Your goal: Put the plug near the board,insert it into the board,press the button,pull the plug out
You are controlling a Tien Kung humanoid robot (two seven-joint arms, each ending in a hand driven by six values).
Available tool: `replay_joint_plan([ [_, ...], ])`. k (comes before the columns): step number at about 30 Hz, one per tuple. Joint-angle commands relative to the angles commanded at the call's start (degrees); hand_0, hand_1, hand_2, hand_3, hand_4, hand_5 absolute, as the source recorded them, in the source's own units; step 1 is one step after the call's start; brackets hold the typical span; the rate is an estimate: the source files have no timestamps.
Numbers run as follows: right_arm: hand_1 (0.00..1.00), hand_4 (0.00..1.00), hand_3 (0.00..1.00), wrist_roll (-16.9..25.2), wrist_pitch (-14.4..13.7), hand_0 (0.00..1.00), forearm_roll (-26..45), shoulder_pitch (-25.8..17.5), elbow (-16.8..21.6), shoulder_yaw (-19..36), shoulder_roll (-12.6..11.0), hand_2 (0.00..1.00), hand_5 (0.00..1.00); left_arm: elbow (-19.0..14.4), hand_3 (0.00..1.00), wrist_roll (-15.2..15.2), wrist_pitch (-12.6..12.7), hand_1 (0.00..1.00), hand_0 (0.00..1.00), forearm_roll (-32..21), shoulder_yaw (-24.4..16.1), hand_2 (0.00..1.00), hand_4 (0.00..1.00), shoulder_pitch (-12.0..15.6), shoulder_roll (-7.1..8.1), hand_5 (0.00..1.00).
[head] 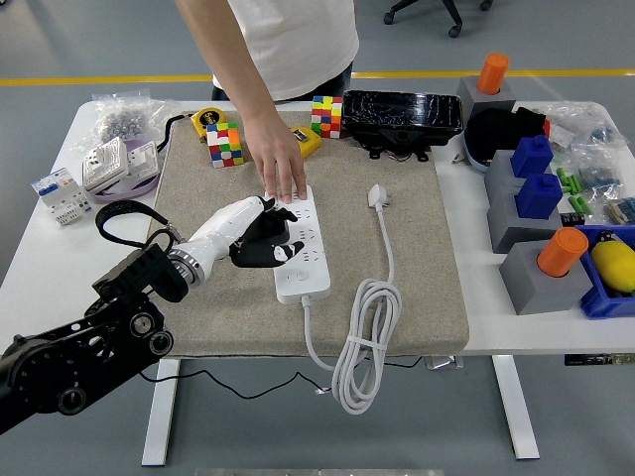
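A white power strip (304, 260) lies on the beige mat (407, 268), its cable trailing off the near edge. The white plug (377, 194) rests on the mat to the strip's right, its cord running down to a coiled bundle (359, 347). My left hand (270, 239), white-backed with black fingers, reaches over the strip's left side, fingers curled loosely on its top near the middle, holding nothing. A person's hand (281, 171) presses down on the strip's far end. My right arm is not visible.
Two colour cubes (223, 145) (325, 115), a yellow tape measure (207, 121) and a black tray (402, 116) sit along the mat's far edge. White sockets (117, 164) lie at left. Blue, grey and orange blocks (541, 228) crowd the right.
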Motion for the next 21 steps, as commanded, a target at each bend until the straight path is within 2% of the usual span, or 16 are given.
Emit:
replay_joint_plan([
  [5, 0.677, 0.984, 0.588, 0.00, 0.02, 0.674, -0.02, 0.06, 0.10, -0.09, -0.02, 0.674, 0.530, 0.54, 0.659, -0.05, -0.09, 0.745, 0.732, -0.37, 0.95, 0.750, 0.739, -0.80, -0.52, 0.402],
  [10, 0.677, 0.984, 0.588, 0.01, 0.00, 0.673, -0.06, 0.01, 0.23, -0.14, -0.03, 0.673, 0.530, 0.21, 0.658, -0.45, 0.34, 0.741, 0.730, -0.15, 0.09, 0.746, 0.740, -0.51, -0.72, 0.404],
  [15, 0.677, 0.984, 0.587, 0.00, -0.02, 0.675, -0.07, -0.07, 0.12, -0.10, 0.00, 0.673, 0.529, -1.47, 0.654, -0.85, 0.77, 0.737, 0.720, 0.29, -1.77, 0.742, 0.741, 0.34, -0.04, 0.404],
  [19, 0.677, 0.984, 0.587, -0.02, -0.01, 0.675, -0.11, -0.06, 0.18, -0.12, -0.01, 0.673, 0.529, -4.30, 0.654, -0.79, 0.90, 0.737, 0.720, 0.52, -3.58, 0.742, 0.741, 1.52, 1.06, 0.404],
  [20, 0.677, 0.985, 0.588, -0.02, 0.00, 0.675, -0.12, -0.05, 0.24, -0.13, -0.03, 0.674, 0.530, -5.41, 0.641, -0.50, 0.66, 0.631, 0.582, 0.52, -4.10, 0.650, 0.743, 1.95, 1.49, 0.402],
  [21, 0.677, 0.985, 0.588, -0.02, 0.01, 0.675, -0.15, -0.04, 0.29, -0.13, -0.04, 0.674, 0.530, -6.59, 0.641, -0.11, 0.19, 0.631, 0.582, 0.31, -4.59, 0.650, 0.743, 2.37, 1.92, 0.402],
])
